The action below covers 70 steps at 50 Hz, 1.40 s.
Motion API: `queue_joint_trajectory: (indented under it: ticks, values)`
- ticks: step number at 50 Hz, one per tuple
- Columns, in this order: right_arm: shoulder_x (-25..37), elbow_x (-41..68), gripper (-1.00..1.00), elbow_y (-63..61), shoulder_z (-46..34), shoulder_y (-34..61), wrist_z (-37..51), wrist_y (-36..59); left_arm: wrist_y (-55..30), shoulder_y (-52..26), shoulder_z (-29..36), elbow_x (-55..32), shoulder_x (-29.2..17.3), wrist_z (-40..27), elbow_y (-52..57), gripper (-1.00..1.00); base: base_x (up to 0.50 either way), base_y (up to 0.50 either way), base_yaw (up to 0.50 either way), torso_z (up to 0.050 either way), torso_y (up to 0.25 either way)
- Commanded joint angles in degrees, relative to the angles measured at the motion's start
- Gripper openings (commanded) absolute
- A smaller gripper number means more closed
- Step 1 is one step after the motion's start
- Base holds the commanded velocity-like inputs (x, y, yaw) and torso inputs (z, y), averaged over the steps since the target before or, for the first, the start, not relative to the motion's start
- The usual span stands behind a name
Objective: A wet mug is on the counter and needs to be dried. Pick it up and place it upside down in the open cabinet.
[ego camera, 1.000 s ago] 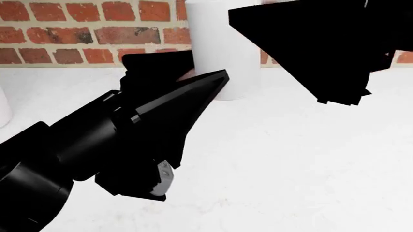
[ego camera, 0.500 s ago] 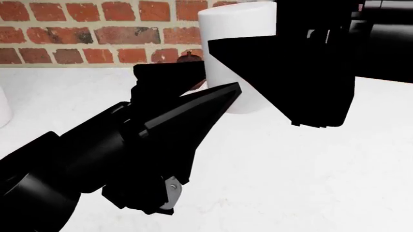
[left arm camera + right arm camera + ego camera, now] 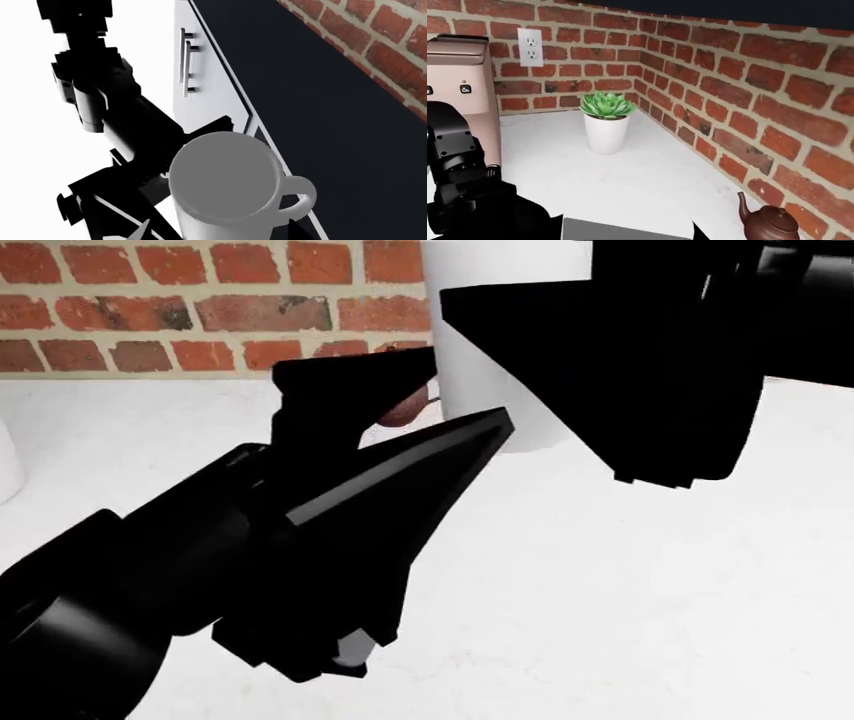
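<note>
Brick wall (image 3: 747,75) — red, pale mortar, turning a corner behind everything listed. White twin outlet (image 3: 530,47) set in it. Potted succulent (image 3: 606,122), white pot, near the wall's corner. Brown teapot (image 3: 771,223) at the wall's foot. Pinkish appliance (image 3: 464,85) left of the outlet. White cabinet doors (image 3: 190,75) with bar handles — above the wall.

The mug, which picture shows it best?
The left wrist view: the mug shows its closed base, side and loop handle. In the head view both grippers hide most of it, leaving a white side. The right wrist view shows at most a grey edge.
</note>
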Motion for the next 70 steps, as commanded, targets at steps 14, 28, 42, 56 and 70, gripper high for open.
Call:
queue_joint_trajectory:
  ticks: [14,28,42,56,70]
  values:
    - [11.97,11.04,-1.00,0.46,-1.56,13.31,10.34,3.95,-3.21,2.48,-2.70,-3.43,-1.52,-2.49,-0.82,1.00,0.00,0.00,0.00,0.001,0.001]
    - [5.24,3.62,-1.00,6.96,-4.98,30.29,20.34,4.75,-9.69,6.61,-6.00,-9.28,2.73,0.75,-9.14,1.00,0.00,0.00,0.00,0.000,0.000]
    - [-14.50,-16.43,-1.00,18.50,12.20,36.54,25.98,20.63,-13.81,9.37,-8.55,-11.32,5.80,1.57,-14.24,1.00,0.00,0.00,0.00,0.000,0.000]
    - [-22.48,-41.10,-1.00,21.26,15.04,36.55,17.48,20.65,-13.55,11.00,-8.88,-12.56,6.10,1.19,-13.72,1.00,0.00,0.00,0.00,0.000,0.000]
    - [-34.94,-97.76,-1.00,23.14,19.23,36.55,-18.53,20.65,-13.59,12.07,-9.19,-12.32,6.60,0.61,-14.39,1.00,0.00,0.00,0.00,0.000,0.001]
